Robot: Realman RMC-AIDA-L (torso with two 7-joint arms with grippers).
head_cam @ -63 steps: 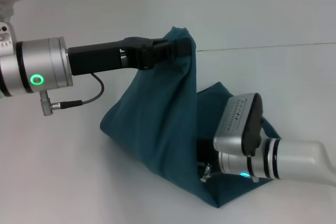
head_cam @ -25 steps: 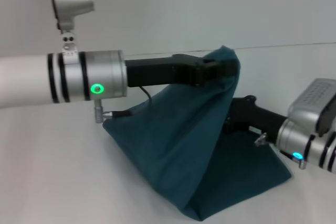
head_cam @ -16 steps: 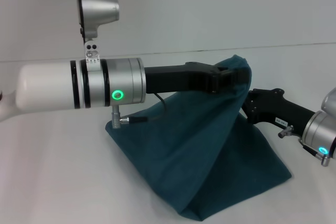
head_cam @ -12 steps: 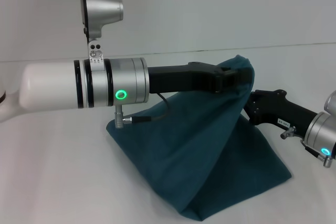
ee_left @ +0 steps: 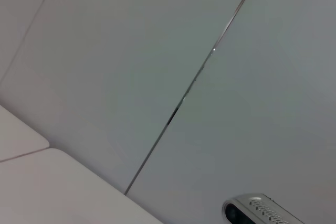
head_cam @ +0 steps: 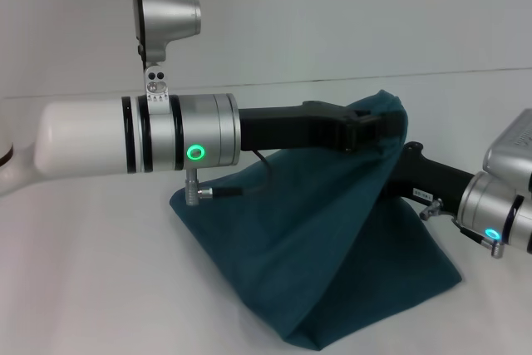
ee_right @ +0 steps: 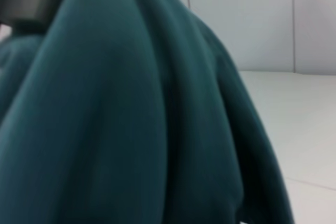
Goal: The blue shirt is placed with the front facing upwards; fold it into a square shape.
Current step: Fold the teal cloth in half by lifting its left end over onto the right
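A plain white table [head_cam: 100, 288] is seen across the head view, backed by a pale grey wall [head_cam: 332, 14], and a thin dark seam [ee_left: 194, 82] between wall panels is shown in the left wrist view.

We held our left arm level across the front, its left gripper [head_cam: 384, 129] clamped on a raised fold of the blue shirt [head_cam: 316, 239]. Our right arm reached in from the right, its right gripper [head_cam: 397, 174] buried behind the cloth.
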